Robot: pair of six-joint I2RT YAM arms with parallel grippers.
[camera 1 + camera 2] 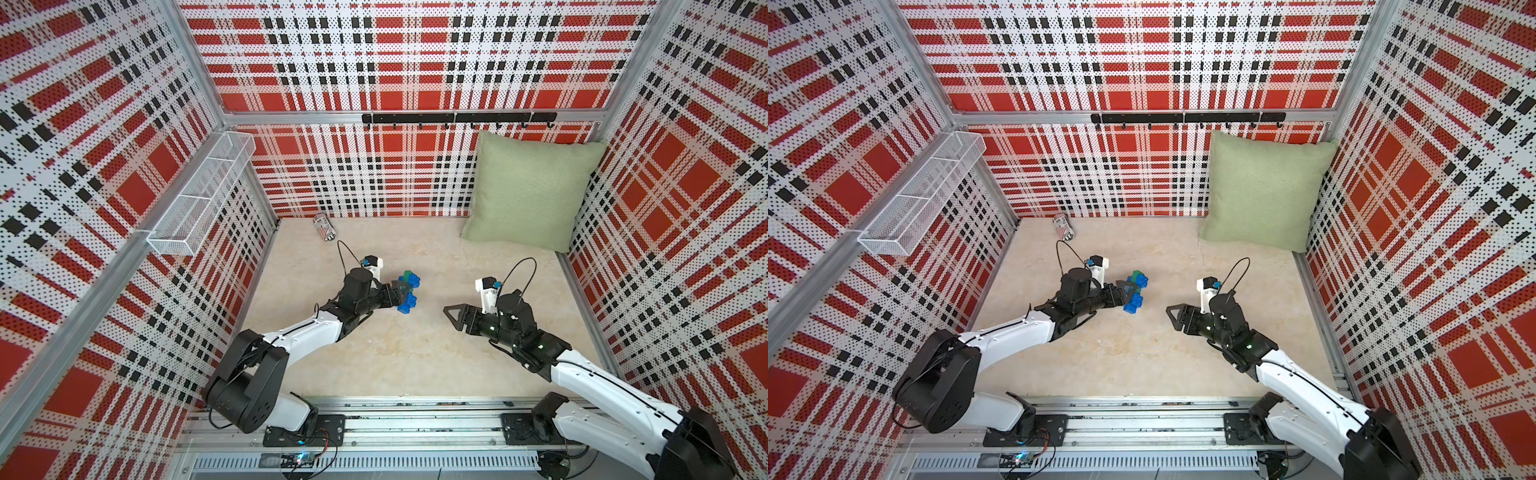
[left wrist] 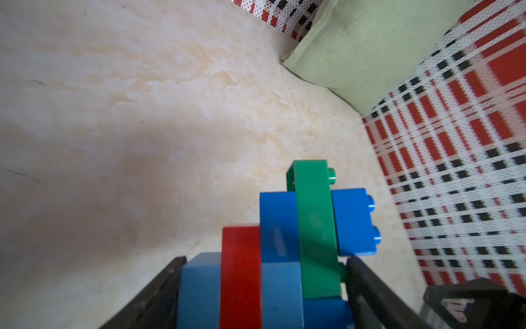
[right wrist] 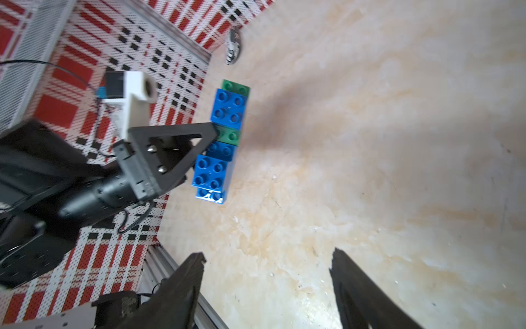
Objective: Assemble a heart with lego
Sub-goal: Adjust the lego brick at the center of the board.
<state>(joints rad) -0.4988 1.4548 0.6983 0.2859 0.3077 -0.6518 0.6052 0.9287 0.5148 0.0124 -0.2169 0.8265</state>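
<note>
lego red strip [image 2: 240, 273], left wrist only

The left claw [image 2: 266, 260] squeezes the heart [image 2: 280, 228] from both sides. A green brick [image 2: 313, 222] sticks out farthest, and a red brick [image 2: 240, 270] sits between blue ones. Behind is the pale tabletop [image 2: 142, 114]. A green pillow [image 2: 370, 51] sits by the checked wall [image 2: 455, 171].
</note>
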